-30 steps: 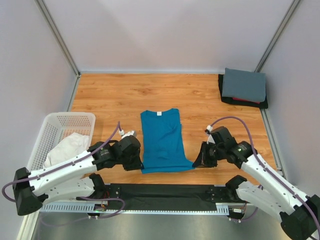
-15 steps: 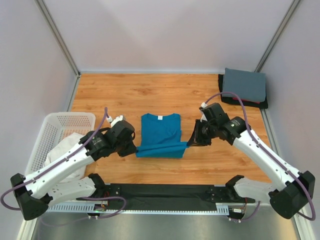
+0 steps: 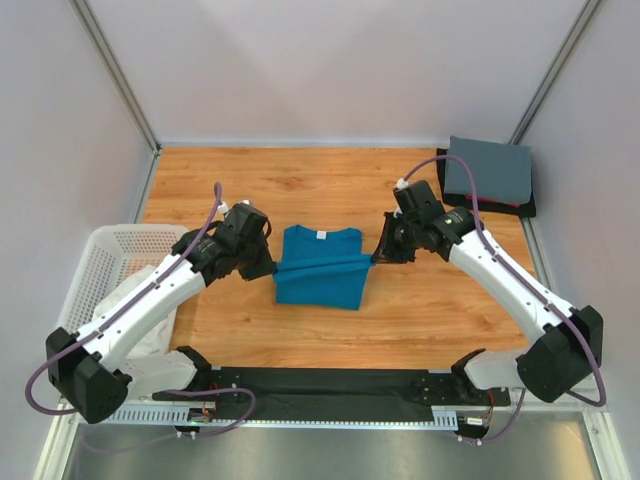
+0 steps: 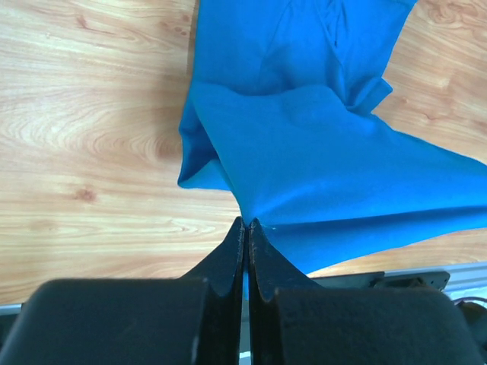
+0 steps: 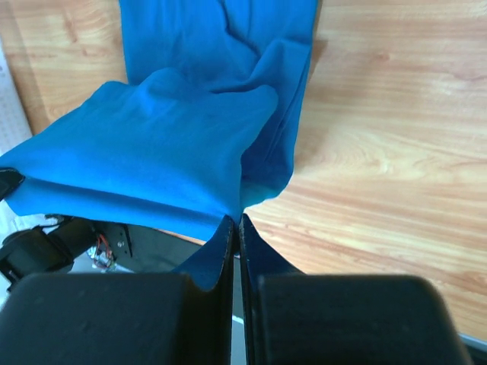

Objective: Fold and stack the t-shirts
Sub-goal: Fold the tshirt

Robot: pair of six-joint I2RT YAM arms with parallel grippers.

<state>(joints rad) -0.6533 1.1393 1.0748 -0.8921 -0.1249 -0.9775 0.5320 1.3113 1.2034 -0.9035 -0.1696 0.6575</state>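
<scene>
The teal t-shirt is soft, matte cotton. It lies in the middle of the table, collar toward the far side. Its near edge is raised off the wood and pulled into a taut band between the two arms, with loose folds and creases sagging beneath. The left gripper has its thin black jaws pressed together on one corner of that edge. The right gripper is likewise pinched closed on the opposite corner.

In the far right corner sits a neat square pile: a grey t-shirt on top, a sliver of red t-shirt under it and a dark t-shirt at the bottom.

The table is orange-brown wood-grain laminate, smooth and slightly glossy. A white plastic mesh basket stands at its left edge. Pale, plain walls with slim metal posts enclose the space.

A small white tag shows inside the teal collar; no writing on it can be read.
</scene>
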